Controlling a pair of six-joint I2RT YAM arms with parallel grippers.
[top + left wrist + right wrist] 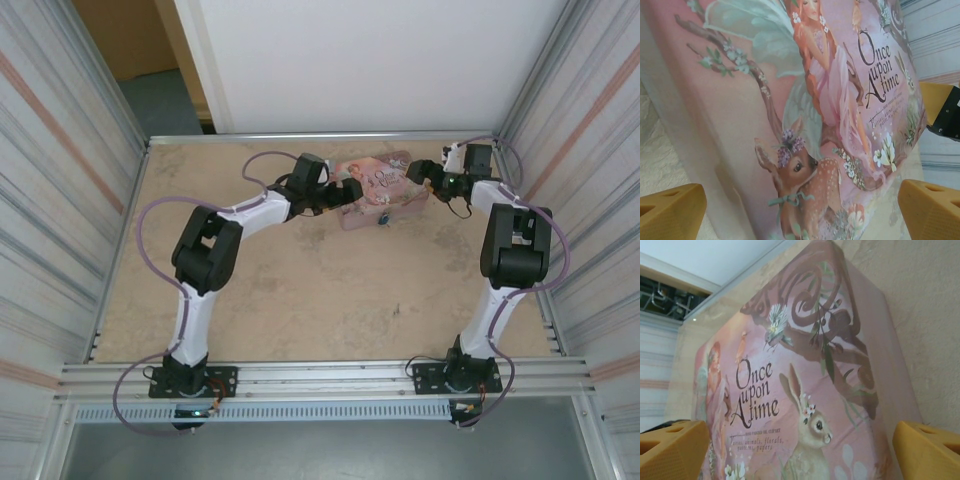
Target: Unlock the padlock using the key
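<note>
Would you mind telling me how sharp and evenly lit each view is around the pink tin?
Top external view: the tin is small and washed out, the padlock a dark speck. Left wrist view: the lid print is crisp, the yellow fingertips soft. Right wrist view: lettering readable, a pale sheen across the lid's upper part, fingertips blurred.

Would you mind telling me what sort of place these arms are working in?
Probably a lab robot cell: a beige tabletop boxed in by ribbed panel walls, with the left arm and right arm bolted to an aluminium rail at its near edge.
</note>
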